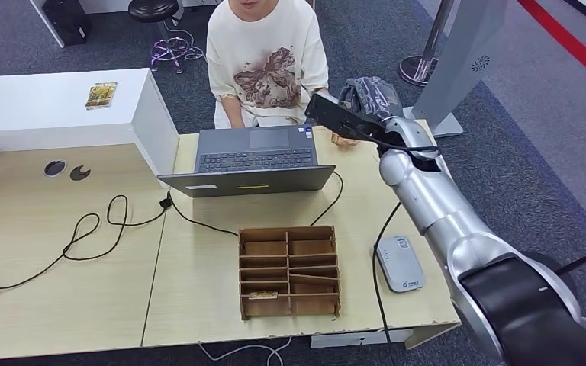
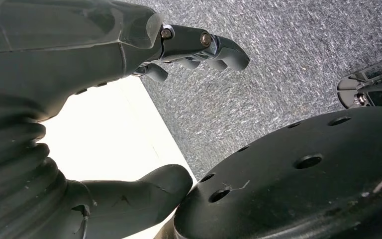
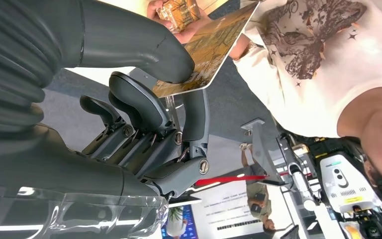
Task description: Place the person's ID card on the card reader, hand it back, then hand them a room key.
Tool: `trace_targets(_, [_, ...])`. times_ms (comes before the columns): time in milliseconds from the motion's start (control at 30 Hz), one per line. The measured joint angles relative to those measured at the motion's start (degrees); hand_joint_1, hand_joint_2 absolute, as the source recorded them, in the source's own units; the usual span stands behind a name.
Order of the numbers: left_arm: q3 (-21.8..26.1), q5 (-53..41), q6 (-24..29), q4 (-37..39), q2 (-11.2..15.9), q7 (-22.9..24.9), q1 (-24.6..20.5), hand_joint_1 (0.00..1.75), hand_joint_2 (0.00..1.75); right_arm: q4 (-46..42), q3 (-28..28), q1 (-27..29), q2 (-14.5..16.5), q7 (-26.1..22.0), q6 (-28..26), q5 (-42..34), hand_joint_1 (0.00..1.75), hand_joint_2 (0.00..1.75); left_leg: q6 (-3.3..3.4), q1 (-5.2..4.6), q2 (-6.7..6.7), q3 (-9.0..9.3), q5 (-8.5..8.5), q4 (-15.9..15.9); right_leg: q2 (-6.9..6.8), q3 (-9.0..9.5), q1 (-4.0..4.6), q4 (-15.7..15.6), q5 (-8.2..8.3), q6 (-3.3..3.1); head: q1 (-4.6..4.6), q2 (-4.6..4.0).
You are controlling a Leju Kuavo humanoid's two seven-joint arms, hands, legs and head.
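Right hand (image 3: 144, 119) pinches ID card (image 3: 214, 45) at its near end; person's hand (image 3: 176, 15) grips small packet behind it.

No legible text, labels or numbers on anything shown

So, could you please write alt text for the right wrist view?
The robot's right hand pinches a patterned card between thumb and fingers, while a person's hand holds a small packet behind it. The person wears a cream printed shirt.
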Motion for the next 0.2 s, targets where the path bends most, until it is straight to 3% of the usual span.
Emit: trace_targets(200, [0.0, 0.0, 0.0, 0.0, 0.0, 0.0, 0.0, 0.00, 1.75, 1.0, 0.0, -0.6, 0.4, 0.2, 0.0, 0.4, 1.75, 1.75, 0.00, 0.00, 0.00, 0.00, 0.00, 0.0, 0.00, 0.00, 0.00, 0.0, 0.00, 0.00, -0.01, -0.01])
